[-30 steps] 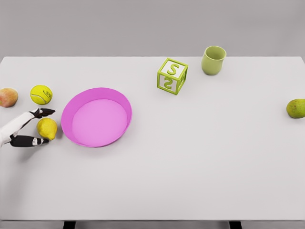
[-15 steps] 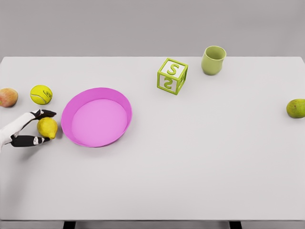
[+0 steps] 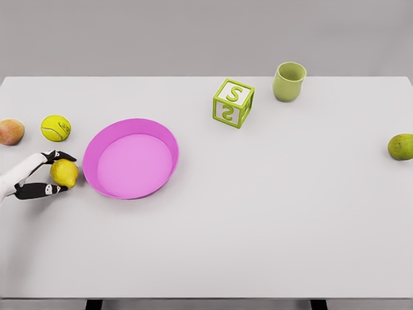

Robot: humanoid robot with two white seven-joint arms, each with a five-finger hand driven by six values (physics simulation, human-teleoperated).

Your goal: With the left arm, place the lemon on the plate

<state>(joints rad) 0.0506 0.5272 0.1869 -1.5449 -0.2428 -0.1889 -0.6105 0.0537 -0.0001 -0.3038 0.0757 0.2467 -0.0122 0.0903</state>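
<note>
Lemon (image 3: 64, 172) now pinched by left hand (image 3: 40, 174), fingers closed tighter vs. 1 s ago; it's been nudged slightly upward, just left of pink plate (image 3: 103, 135), on table.

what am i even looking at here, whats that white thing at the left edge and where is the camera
This is a simulated scene, seen from a camera on a humanoid robot's head, looking down at a white table. The white thing is the robot's left hand; its dark fingertips close around a lemon, which sits beside a pink plate. Also on the table: a tennis ball, a peach, a letter block, a green cup and a green fruit. The right arm is out of view.
</note>
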